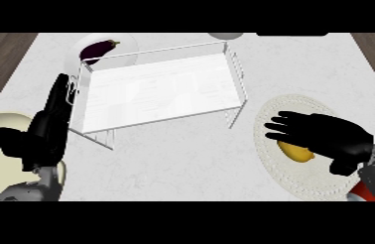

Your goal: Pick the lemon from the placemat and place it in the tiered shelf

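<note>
The one view looks from the robot's head steeply down onto the white counter (pixel 183 158). It faces away from the body toward the counter's far side, where strips of dark wood (pixel 11 54) show at both upper corners. The camera is near enough that the wire shelf (pixel 161 94) fills the upper middle and the round placemat (pixel 293 181) lies close to the right edge. The left hand (pixel 44 129) comes in at the lower left, the right hand (pixel 322 131) at the right edge.

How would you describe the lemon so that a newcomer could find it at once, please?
Start at the white wire tiered shelf mid-counter, then look right to the round white placemat. The oval lemon lies on it, partly under the black right hand; it is the only yellow thing there.
</note>
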Controlling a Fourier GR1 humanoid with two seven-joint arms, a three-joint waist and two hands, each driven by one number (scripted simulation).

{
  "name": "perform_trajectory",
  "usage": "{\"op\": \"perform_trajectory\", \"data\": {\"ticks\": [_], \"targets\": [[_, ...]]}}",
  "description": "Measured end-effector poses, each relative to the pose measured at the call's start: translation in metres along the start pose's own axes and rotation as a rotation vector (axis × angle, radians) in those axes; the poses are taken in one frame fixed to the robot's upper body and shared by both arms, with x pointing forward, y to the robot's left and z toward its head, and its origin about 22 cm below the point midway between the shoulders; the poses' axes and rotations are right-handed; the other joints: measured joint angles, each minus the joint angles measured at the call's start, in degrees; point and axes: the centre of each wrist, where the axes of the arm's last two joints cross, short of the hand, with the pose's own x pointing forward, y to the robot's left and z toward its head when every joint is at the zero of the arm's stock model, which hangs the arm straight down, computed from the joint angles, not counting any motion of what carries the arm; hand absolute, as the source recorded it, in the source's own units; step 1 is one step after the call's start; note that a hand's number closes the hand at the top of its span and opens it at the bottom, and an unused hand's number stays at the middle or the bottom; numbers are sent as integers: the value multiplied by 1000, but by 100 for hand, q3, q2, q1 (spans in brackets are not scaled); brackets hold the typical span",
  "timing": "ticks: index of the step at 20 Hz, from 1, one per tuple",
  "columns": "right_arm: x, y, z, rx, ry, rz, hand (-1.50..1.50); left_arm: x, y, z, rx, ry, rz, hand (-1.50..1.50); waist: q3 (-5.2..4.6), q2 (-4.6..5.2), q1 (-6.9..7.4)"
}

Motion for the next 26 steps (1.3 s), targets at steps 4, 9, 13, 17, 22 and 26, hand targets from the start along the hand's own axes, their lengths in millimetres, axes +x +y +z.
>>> {"op": "perform_trajectory", "data": {"ticks": [4, 9, 13, 17, 22, 26], "targets": [[-14, 4, -3, -13, -6, -5, -150, 2, -1, 0, -2, 5, -2, 0, 0, 0, 3], [-21, 13, -14, -25, -22, -21, -150, 8, -6, -1, -2, 9, 2, 0, 0, -1, 3], [-21, 27, -21, -24, -40, -25, -150, 6, -4, 2, 4, 0, 2, 0, 0, -1, 0], [-20, 43, -25, -6, -43, -35, -150, 2, 2, 5, 0, 3, 1, 0, -1, -3, -3], [-23, 49, -36, 57, -42, -5, 150, 1, -1, 2, -1, 0, -1, 0, -33, -20, 5], [-20, 50, -44, 26, -77, 64, 150, 3, -1, 1, 0, 3, -2, 0, -65, -44, 4]]}}
